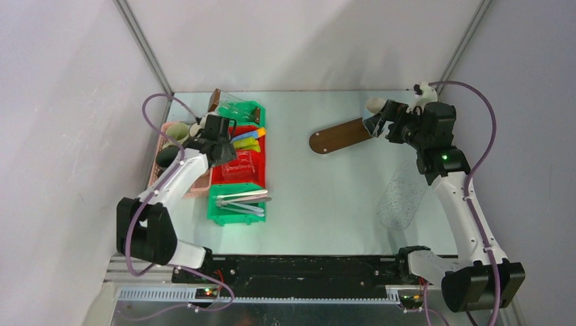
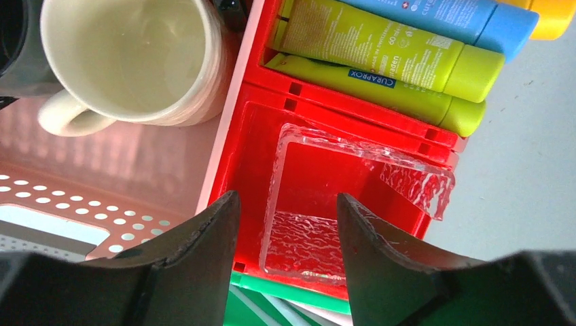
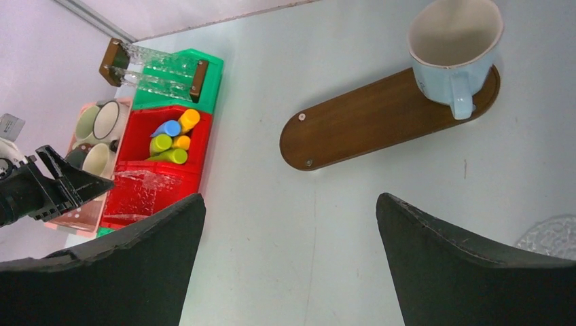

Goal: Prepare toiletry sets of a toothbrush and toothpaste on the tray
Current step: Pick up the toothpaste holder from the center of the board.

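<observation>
A long wooden tray [image 1: 337, 136] lies at mid-table; it also shows in the right wrist view [image 3: 367, 122]. A pale blue mug [image 3: 454, 51] stands upright and empty on its right end. My right gripper [image 3: 289, 198] is open and empty, raised beside that end [image 1: 378, 125]. Toothpaste tubes [image 1: 247, 139] lie in the back half of a red bin: yellow-green [image 2: 380, 51], blue [image 2: 448, 13], orange [image 2: 553, 10]. My left gripper [image 2: 289, 204] is open and empty above a clear plastic box [image 2: 319, 210] in the red bin's front half. Pale toothbrushes [image 1: 239, 198] lie in a green bin.
A pink basket [image 1: 166, 173] left of the red bin holds mugs, among them a cream one [image 2: 129, 54]. A clear rack with wooden ends [image 3: 153, 64] sits on a green bin at the back. A clear textured mat [image 1: 402, 197] lies on the table at the right.
</observation>
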Robot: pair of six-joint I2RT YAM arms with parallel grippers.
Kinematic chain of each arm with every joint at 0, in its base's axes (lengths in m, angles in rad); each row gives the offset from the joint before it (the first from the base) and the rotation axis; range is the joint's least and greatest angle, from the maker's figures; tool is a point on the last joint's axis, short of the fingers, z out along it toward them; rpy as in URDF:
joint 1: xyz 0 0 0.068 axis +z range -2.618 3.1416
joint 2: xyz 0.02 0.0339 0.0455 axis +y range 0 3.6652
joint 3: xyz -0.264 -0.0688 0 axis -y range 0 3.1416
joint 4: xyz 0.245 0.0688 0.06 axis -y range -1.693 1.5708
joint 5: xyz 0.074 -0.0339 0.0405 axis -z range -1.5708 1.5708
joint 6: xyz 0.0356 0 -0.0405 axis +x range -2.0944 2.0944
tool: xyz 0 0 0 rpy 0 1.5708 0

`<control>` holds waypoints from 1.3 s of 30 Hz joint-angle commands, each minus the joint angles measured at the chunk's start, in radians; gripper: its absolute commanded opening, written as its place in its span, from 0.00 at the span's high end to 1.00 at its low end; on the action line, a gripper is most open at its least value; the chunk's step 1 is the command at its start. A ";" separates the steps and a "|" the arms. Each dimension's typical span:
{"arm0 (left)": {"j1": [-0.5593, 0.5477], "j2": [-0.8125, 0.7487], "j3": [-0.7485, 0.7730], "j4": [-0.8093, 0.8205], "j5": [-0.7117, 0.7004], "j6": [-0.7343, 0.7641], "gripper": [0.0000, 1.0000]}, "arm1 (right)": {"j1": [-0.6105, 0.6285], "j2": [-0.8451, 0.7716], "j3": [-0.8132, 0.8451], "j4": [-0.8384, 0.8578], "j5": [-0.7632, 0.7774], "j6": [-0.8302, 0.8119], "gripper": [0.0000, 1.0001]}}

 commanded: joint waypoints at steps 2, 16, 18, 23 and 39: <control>0.015 0.060 0.035 -0.010 0.005 0.005 0.42 | 0.018 -0.037 -0.016 -0.025 0.059 -0.022 0.01; 0.023 0.145 0.020 0.010 -0.011 0.047 0.81 | 0.042 -0.049 -0.017 -0.033 0.070 -0.035 0.02; 0.023 0.123 0.012 0.016 -0.007 0.064 0.89 | 0.044 -0.053 -0.016 -0.034 0.071 -0.037 0.02; 0.023 0.044 -0.012 0.030 -0.004 0.109 1.00 | 0.053 -0.068 -0.017 -0.035 0.070 -0.046 0.03; -0.038 -0.388 -0.096 0.191 0.092 0.404 1.00 | 0.109 -0.100 0.039 -0.072 0.003 -0.116 0.06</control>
